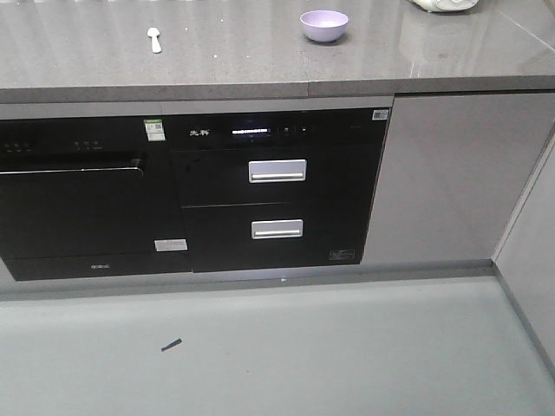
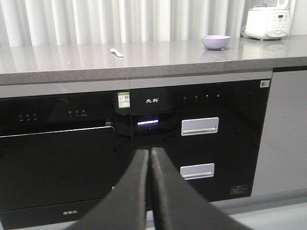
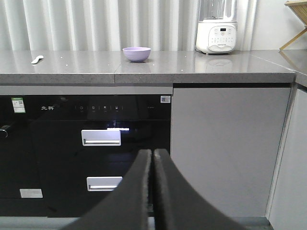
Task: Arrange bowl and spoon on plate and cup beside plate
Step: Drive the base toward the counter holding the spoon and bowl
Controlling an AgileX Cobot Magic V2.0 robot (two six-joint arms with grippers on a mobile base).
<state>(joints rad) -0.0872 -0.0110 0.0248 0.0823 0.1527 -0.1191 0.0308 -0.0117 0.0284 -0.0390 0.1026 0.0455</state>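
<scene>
Bowl point(image 1: 324, 25) and spoon point(image 1: 155, 39) well apart on grey worktop point(image 1: 234, 61)

Spoon lies left of the bowl. Left end effector point(image 2: 150, 155) and right end effector point(image 3: 153, 154) hang low before the black cabinets point(image 1: 277, 191), each clenched on nothing.

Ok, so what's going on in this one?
Nothing is being handled yet. The left tool and right tool are both shut and empty, held low in front of the black built-in appliances under the counter. On the counter, the bowl stands upright and empty, and the spoon lies well apart from it. No plate or cup shows in any view, so the arranging has not begun.
</scene>
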